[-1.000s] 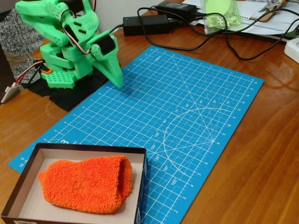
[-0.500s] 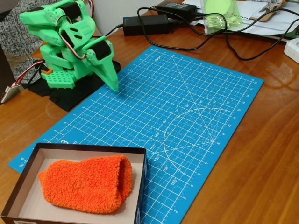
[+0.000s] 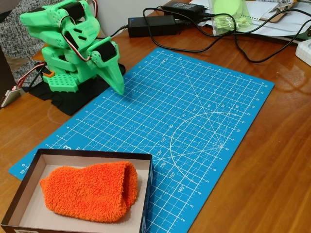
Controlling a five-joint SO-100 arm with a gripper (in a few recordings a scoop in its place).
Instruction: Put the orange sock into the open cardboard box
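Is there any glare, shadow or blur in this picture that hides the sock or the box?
In the fixed view, focus is sharp; the wooden table shows soft glare at right; the orange sock and the box are evenly lit, with slight shadow inside the box; the green hand is unblurred.

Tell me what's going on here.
Nothing is being handled right now. The orange sock already lies inside the box at the near left corner of the blue mat. The green arm is folded near its base, its end effector pointing down at the mat's far left edge, fingers together and holding nothing.
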